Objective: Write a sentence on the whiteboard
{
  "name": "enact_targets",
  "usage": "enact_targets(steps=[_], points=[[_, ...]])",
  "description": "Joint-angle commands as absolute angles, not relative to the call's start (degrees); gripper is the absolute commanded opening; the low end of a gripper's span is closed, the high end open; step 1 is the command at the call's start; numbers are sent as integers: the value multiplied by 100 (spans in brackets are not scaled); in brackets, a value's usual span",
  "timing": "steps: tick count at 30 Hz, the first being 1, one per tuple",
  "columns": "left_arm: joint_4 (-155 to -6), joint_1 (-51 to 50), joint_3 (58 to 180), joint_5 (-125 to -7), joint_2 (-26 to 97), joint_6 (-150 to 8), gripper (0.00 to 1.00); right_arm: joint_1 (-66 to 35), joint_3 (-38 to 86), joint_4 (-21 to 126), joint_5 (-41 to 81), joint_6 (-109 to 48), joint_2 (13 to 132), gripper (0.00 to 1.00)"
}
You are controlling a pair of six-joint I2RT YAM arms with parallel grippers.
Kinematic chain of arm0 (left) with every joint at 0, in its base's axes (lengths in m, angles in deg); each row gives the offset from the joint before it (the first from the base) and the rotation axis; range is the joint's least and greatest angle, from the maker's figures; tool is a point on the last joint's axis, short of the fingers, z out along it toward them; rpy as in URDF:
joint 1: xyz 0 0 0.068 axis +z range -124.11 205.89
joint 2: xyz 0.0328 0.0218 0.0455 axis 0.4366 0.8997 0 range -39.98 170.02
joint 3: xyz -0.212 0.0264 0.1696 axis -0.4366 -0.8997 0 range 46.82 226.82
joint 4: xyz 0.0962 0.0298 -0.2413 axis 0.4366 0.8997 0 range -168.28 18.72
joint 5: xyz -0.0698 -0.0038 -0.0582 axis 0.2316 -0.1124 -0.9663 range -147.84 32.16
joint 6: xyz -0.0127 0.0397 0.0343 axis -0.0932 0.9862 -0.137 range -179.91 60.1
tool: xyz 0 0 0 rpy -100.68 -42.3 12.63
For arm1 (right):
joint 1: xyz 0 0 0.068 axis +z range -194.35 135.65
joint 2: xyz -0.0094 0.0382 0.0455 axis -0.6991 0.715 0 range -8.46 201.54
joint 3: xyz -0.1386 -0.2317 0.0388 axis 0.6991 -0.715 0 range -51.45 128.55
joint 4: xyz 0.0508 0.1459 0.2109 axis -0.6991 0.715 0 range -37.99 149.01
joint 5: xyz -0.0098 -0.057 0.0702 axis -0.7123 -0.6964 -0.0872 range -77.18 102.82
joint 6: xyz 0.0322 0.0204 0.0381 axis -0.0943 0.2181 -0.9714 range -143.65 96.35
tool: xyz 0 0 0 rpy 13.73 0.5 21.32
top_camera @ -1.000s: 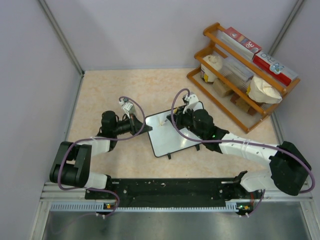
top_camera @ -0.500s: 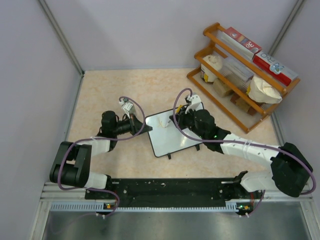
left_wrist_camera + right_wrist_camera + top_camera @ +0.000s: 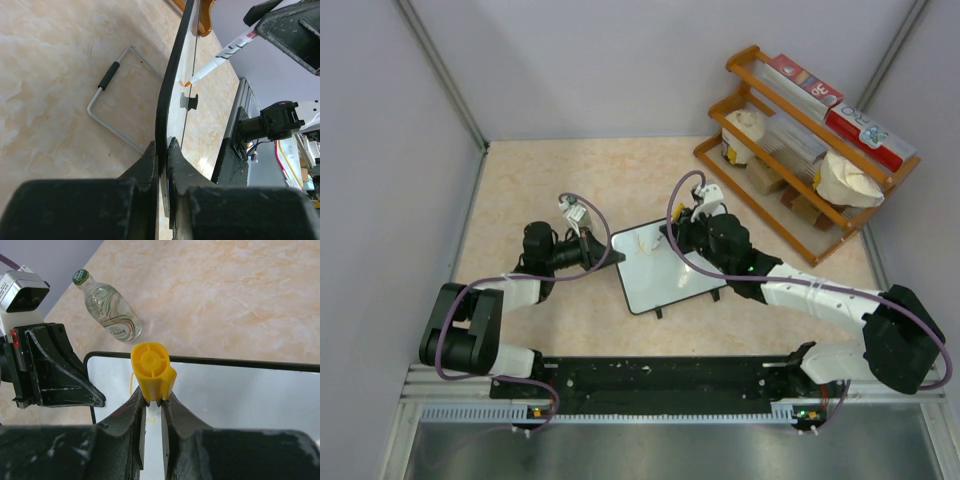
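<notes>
Orange-tipped marker (image 3: 220, 52), clenched in the right gripper's (image 3: 152, 402) jaws, nudged slightly along the whiteboard (image 3: 660, 275) on the worktop since a second ago, left gripper's (image 3: 162, 150) jaws clamping its rim, leaving the sentence (image 3: 642, 241) barely begun, likely mid-first-word.

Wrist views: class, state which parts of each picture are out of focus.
Left wrist view: the left tool is blurred up close, the whiteboard edge sharp. Right wrist view: the right tool is soft, the marker cap crisp.

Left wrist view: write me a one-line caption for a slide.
Left gripper clamps the whiteboard edge-on while an orange-tipped marker angles toward its face.
</notes>
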State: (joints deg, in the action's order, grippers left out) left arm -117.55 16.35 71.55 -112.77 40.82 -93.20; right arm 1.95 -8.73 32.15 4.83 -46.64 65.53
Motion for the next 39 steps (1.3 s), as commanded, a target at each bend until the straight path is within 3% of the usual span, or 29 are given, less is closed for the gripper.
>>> enact_targets(steps=[1, 39], points=[[-11845, 1639, 7249, -10916, 4150, -8785, 0, 126, -487, 3101, 341, -4571, 6616, 0], [-11871, 1639, 7249, -10934, 4167, -8794, 0, 117, -241, 2731, 561, -4694, 6932, 0]])
